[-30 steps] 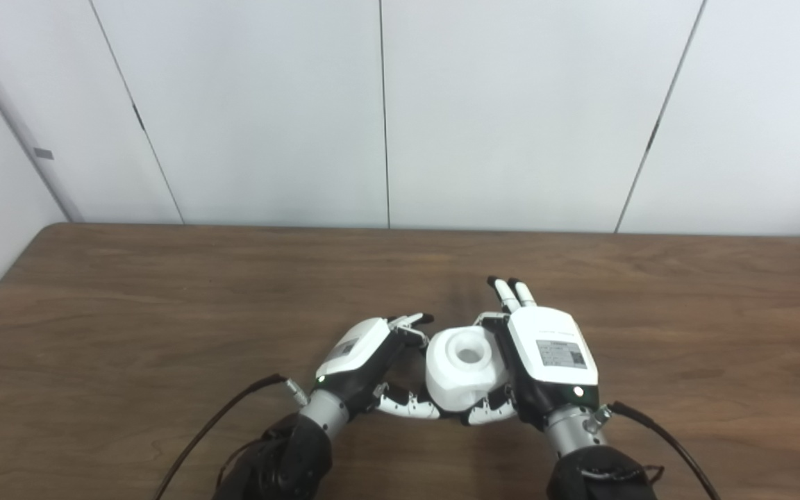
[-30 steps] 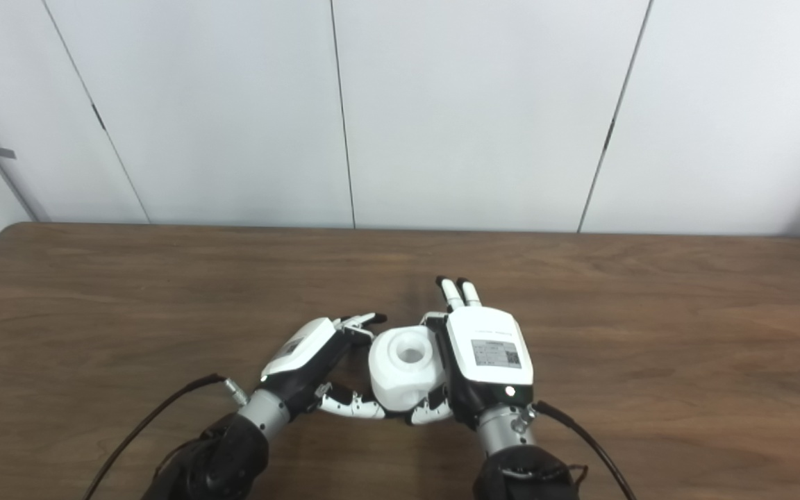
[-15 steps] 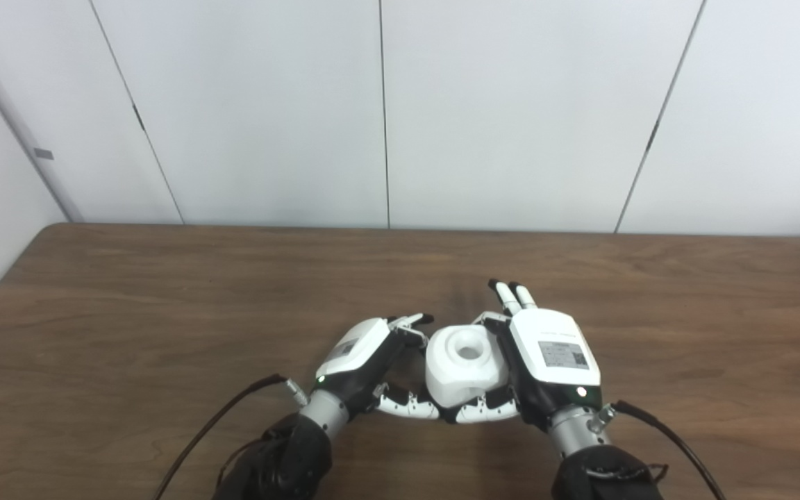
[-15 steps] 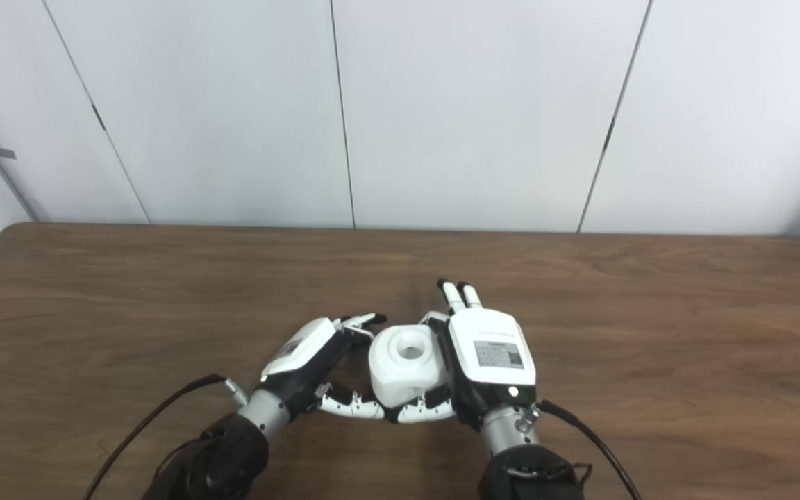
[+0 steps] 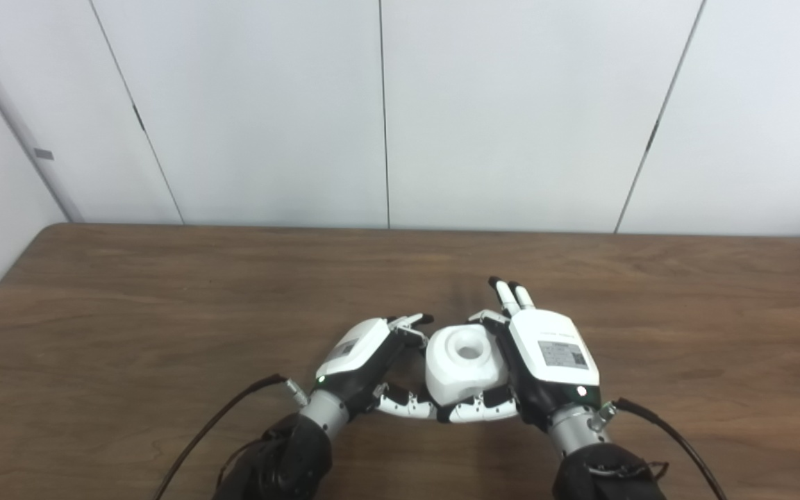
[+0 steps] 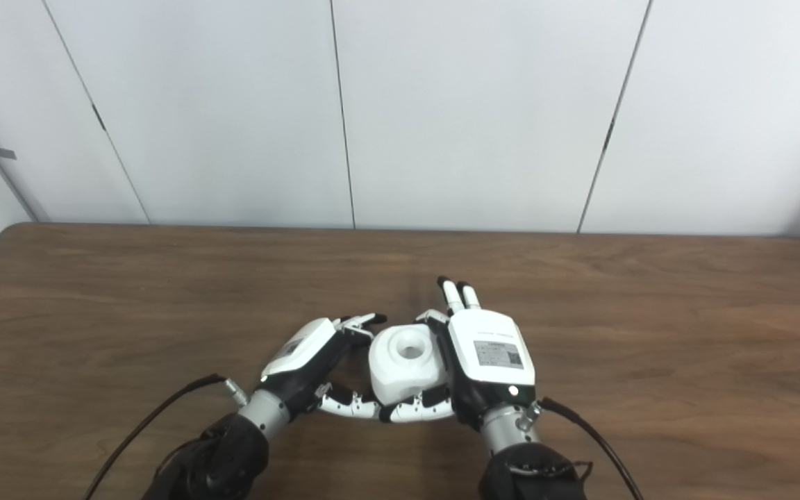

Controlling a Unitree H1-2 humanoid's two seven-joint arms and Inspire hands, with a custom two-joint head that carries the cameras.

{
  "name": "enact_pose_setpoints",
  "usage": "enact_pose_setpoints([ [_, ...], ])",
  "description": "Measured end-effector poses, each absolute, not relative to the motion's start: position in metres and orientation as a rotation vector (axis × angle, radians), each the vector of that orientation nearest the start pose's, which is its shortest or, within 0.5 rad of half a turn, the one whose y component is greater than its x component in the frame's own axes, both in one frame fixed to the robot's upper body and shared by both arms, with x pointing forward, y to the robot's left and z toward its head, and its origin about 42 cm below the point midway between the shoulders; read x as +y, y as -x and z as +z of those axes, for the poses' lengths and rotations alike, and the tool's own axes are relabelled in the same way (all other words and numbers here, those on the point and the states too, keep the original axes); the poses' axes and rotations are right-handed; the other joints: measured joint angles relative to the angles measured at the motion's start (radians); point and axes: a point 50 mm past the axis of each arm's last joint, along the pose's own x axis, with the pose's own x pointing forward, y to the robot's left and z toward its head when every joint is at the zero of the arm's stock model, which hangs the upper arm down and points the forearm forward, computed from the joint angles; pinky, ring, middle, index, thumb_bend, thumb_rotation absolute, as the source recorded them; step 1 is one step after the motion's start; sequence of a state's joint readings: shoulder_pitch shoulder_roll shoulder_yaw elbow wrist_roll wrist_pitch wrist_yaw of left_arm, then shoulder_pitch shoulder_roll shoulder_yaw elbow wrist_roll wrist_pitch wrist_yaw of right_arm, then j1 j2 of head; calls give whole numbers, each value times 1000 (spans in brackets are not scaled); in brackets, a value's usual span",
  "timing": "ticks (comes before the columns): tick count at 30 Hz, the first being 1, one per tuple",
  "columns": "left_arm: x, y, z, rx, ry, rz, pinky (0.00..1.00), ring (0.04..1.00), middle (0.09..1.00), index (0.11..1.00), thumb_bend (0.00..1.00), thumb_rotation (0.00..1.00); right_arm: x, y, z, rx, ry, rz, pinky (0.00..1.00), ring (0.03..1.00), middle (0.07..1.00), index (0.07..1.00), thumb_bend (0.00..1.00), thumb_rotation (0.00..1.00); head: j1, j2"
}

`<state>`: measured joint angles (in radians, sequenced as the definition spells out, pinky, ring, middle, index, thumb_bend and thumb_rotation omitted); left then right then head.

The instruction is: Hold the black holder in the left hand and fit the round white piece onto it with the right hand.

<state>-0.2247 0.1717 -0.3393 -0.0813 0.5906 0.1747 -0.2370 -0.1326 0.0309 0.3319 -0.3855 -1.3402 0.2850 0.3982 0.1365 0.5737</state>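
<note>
We see one round white piece point(image 5: 463, 366) between our two hands, near the front edge of the table point(image 5: 164, 292). It is a chunky, rounded block with a round hole in its top face. We judge it stiff and hard, probably moulded plastic, fairly light for its bulk, with a smooth skin that could slip under hard fingertips. It does not look fragile. The best hold, as we read it, is around the curved sides, low on the body, leaving the hole on top free.

Our right hand point(image 5: 546, 351) is at the piece's right side, thumb curled under its near edge and some fingers pointing straight away from us past it; it is opening, letting go of the piece. Our left hand point(image 5: 365, 357) sits just left of the piece, fingers curved toward it and thumb reaching below. Whether it grips anything we cannot tell. The black holder is not plainly visible; it may be hidden under the piece or inside the left hand.

The count: one white piece, two hands, one table, and no holder that we can pick out.
</note>
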Motion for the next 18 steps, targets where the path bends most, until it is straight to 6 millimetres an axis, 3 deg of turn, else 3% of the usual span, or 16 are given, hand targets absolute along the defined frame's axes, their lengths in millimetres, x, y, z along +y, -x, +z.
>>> enact_pose_setpoints([
  [18,154,-333,154,-130,-818,-450,988,958,940,477,513,47,-116,-288,214,-164,1221,169,760,1000,1000,969,1000,525,-5,-8],
])
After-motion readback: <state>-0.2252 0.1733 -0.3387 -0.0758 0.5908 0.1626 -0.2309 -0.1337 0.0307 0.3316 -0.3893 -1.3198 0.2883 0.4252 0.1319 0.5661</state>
